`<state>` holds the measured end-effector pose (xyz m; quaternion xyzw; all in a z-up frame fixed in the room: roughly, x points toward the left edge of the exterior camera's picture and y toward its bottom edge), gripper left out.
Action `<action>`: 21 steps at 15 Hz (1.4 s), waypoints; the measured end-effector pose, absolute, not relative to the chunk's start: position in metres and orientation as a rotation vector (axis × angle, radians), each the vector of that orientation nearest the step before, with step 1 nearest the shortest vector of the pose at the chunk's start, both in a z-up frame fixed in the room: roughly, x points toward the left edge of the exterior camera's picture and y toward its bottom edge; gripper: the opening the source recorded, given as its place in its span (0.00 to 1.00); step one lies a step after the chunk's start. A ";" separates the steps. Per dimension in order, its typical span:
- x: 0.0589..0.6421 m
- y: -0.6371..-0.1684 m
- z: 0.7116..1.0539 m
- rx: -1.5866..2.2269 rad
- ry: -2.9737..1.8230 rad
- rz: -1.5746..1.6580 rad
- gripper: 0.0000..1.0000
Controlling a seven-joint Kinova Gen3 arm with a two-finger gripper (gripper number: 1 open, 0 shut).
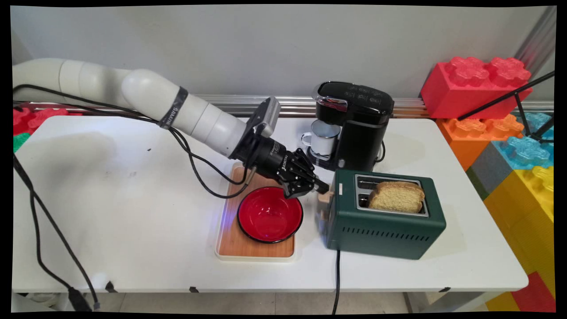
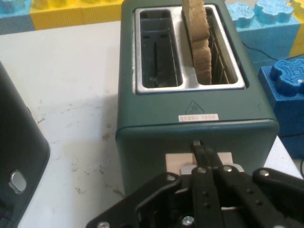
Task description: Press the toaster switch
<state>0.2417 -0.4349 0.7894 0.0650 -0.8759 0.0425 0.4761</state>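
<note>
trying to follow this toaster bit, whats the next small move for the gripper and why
Probably press straight down: the black two-finger gripper, fingers shut, sits on the beige lever of the dark green toaster, and the bread slice stands high in its slot.

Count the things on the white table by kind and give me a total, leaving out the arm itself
Toaster: 1
Bread slice: 1
Coffee machine: 1
Mug: 1
Red bowl: 1
Wooden tray: 1
Total: 6

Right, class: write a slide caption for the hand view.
Gripper with jaws closed at the green toaster's wooden lever; bread slice standing in one slot.
</note>
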 end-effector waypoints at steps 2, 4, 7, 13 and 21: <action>0.241 -0.435 0.786 0.159 -2.142 0.103 0.00; 0.240 -0.436 0.782 0.159 -2.143 0.101 0.00; 0.239 -0.435 0.776 0.159 -2.146 0.095 0.00; 0.238 -0.434 0.763 0.159 -2.156 0.084 0.00; 0.238 -0.433 0.749 0.165 -2.172 0.075 0.00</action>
